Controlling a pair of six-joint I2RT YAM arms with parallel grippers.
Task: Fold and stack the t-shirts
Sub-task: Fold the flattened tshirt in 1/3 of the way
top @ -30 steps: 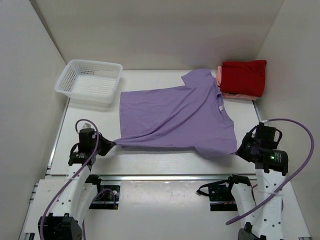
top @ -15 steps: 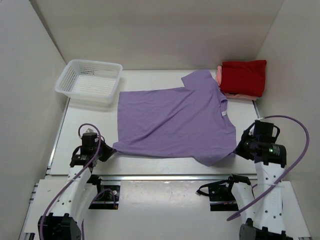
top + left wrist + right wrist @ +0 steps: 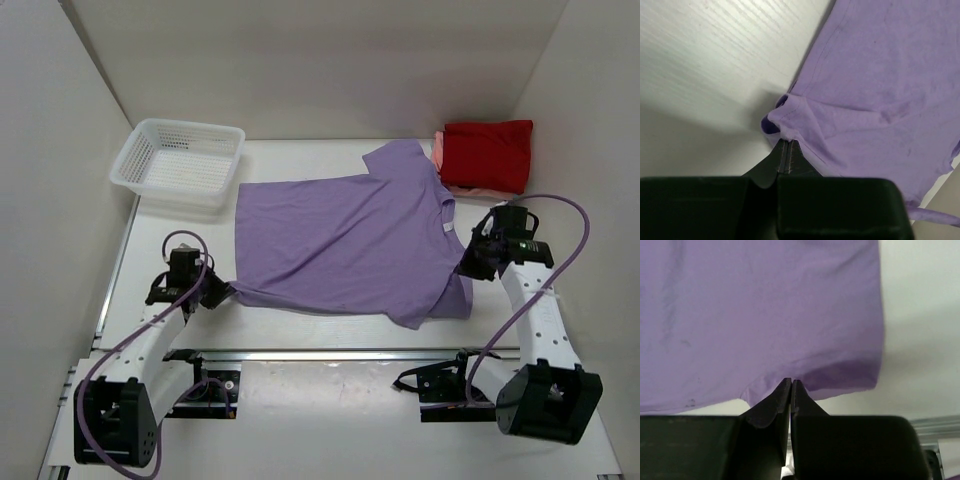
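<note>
The lavender t-shirt lies spread flat mid-table, collar to the right. My left gripper is shut on its near left hem corner; in the left wrist view the jaws pinch a bunched fold of the purple cloth. My right gripper is shut on the shirt's right side near the near sleeve; in the right wrist view the closed tips hold the purple cloth lifted off the table. The red t-shirt lies folded on the salmon pink one at the back right.
A white lattice basket stands at the back left. White walls close in the table on the left, back and right. A metal rail runs along the near edge, in front of the arm bases.
My right gripper has moved away from the near edge toward the collar, carrying the shirt's near right part with it. My left gripper has shifted slightly, still holding the hem corner.
</note>
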